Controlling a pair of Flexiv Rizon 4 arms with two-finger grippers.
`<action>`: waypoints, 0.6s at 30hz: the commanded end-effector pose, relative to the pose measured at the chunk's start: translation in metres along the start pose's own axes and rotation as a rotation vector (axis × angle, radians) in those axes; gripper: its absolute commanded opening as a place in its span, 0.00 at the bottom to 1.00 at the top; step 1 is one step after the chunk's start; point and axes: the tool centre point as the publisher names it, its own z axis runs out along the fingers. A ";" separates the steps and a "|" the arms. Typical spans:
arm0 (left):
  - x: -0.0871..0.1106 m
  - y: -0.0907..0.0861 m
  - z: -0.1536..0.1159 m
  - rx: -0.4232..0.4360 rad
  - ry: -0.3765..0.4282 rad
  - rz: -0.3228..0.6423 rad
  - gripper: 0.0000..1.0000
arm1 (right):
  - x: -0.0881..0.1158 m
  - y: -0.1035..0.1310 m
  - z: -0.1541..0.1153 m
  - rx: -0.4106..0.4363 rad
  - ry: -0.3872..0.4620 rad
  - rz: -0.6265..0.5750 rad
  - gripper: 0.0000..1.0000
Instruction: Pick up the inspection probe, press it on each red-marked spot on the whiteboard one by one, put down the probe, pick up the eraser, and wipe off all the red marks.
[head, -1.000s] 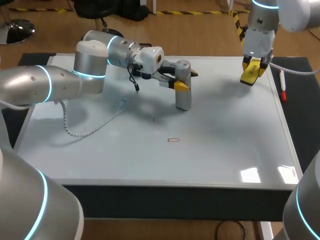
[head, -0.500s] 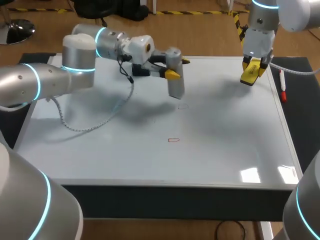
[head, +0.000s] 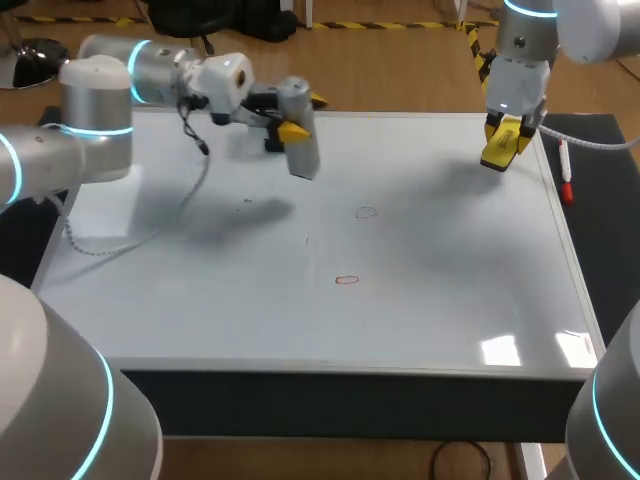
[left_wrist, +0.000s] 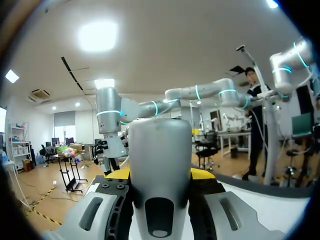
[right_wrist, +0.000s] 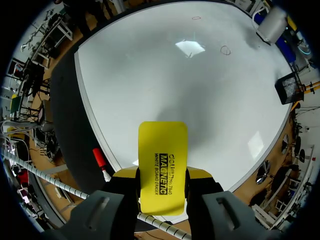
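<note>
The grey inspection probe (head: 303, 150) hangs tilted above the whiteboard's (head: 200, 290) far left part, with my left gripper (head: 303, 116) shut on its upper end. In the left wrist view the probe (left_wrist: 160, 165) fills the gap between the fingers. A faint red ring (head: 366, 212) and a red oval (head: 347, 280) lie near the board's middle. My right gripper (head: 503, 142) hovers over the far right corner, shut on the yellow eraser (head: 500, 150). The right wrist view shows the eraser (right_wrist: 162, 172) held over the board's (right_wrist: 200, 85) edge, with both marks (right_wrist: 226, 50) (right_wrist: 196, 18) far ahead.
A red marker (head: 566, 180) lies on the dark mat just off the board's right edge, close under the right gripper; it shows beside the eraser as marker (right_wrist: 100, 159). The left arm's white cable (head: 110, 245) droops onto the board's left side.
My left arm has lifted the probe off the board near the faint ring and swung it left and back. The right arm with the eraser has stayed still.
</note>
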 end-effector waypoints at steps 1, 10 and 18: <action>0.011 -0.011 -0.029 -0.078 -0.156 0.002 0.00 | 0.000 -0.001 -0.001 0.000 0.004 -0.002 0.00; 0.009 -0.013 -0.091 -0.101 -0.268 0.001 0.00 | 0.000 -0.001 -0.001 0.000 0.004 -0.002 0.00; 0.007 -0.016 -0.129 -0.119 -0.334 0.005 0.00 | 0.000 -0.001 -0.001 0.000 0.004 -0.002 0.00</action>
